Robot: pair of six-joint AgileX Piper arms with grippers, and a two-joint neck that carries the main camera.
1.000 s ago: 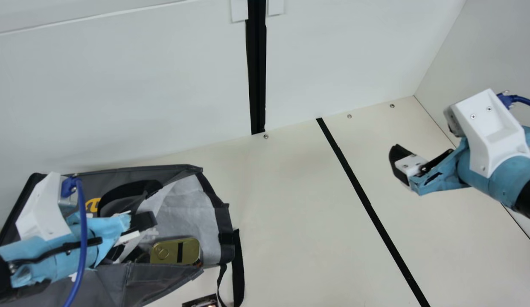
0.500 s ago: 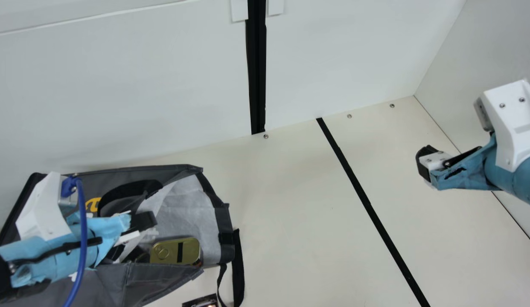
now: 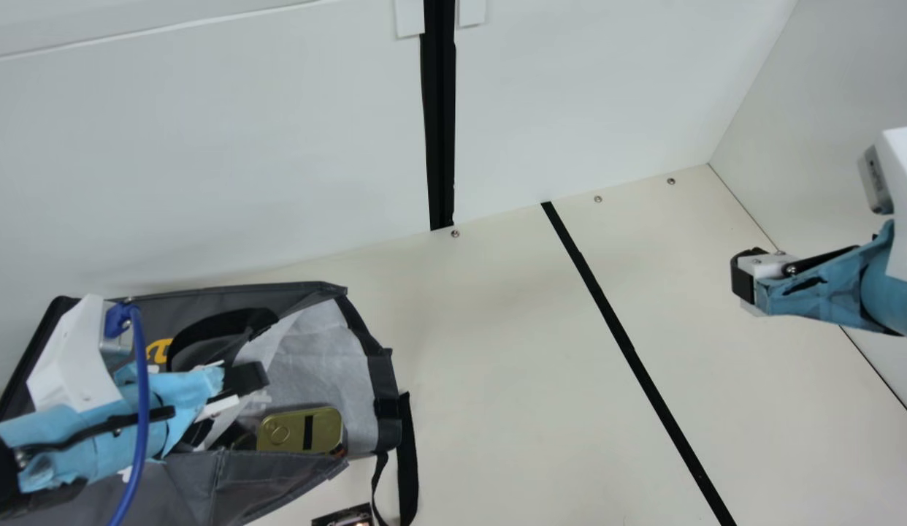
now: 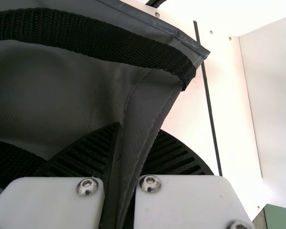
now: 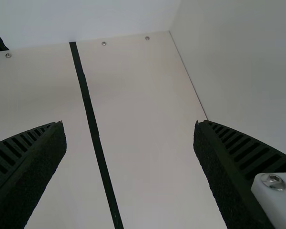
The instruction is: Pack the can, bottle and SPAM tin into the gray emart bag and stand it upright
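The left hand pinches the gray emart bag by one edge, the right hand gapes empty, and lopsided lifting could spill the SPAM tin.

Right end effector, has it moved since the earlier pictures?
Yes: in the main view, the right end effector has moved right, farther from the black stripe.
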